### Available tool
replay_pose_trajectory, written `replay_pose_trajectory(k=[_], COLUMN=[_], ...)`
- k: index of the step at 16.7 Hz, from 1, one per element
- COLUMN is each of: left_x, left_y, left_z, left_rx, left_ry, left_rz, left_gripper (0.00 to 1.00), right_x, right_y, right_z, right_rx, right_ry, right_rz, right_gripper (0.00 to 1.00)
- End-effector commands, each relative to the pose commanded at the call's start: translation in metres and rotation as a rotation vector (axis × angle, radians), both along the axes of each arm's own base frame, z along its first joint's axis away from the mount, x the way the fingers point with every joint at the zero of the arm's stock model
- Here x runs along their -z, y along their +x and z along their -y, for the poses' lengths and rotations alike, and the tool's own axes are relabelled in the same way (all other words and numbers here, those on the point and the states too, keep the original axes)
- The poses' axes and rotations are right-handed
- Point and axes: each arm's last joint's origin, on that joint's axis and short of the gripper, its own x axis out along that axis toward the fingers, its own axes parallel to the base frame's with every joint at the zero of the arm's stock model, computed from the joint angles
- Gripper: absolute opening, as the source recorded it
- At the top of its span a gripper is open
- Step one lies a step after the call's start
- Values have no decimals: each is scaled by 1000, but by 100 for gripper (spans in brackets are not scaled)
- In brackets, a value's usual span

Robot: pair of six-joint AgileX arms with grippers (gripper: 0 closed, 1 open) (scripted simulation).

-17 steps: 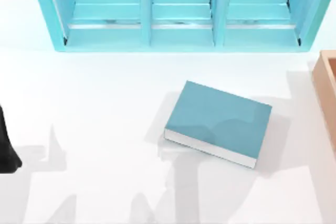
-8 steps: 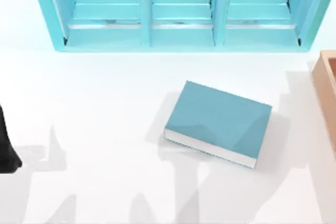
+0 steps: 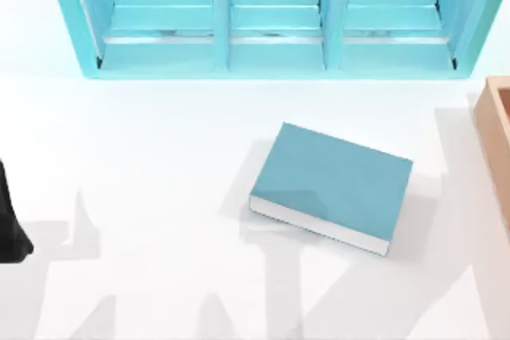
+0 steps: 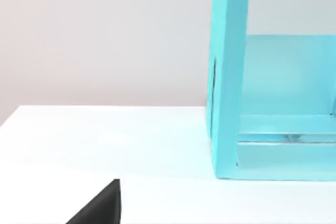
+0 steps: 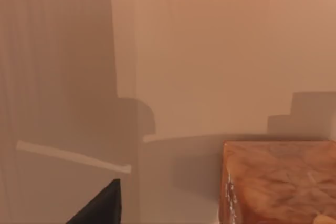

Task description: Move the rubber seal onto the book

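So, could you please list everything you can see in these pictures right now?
book: one, teal cover with white page edges, lying flat on the table right of centre.
shelf unit: one, light blue, three compartments, along the table's far edge.
wooden box: one, tan, at the right edge.
amber-orange block: one, glossy, close in the right wrist view; I cannot tell what it is.
table: one, white.
left arm: black, parked at the left edge.

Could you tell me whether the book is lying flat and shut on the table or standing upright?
Lying flat and shut. In the top view the book shows its whole teal cover face up on the table, with white page edges along its near side.
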Motion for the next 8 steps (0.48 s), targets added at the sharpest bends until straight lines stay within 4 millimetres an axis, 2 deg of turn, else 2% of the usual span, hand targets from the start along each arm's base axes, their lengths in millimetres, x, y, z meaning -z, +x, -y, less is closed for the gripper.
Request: replay_pose_trajectory(k=[2,8], left_x=[0,0], left_y=[0,0], left_z=[0,0], left_rx=[0,0], left_ry=[0,0], left_rz=[0,0], left_gripper=[100,100], right_x=[0,0], right_y=[0,0], right_z=[0,0], right_rx=[0,0], right_ry=[0,0], right_rz=[0,0], right_gripper=[100,55])
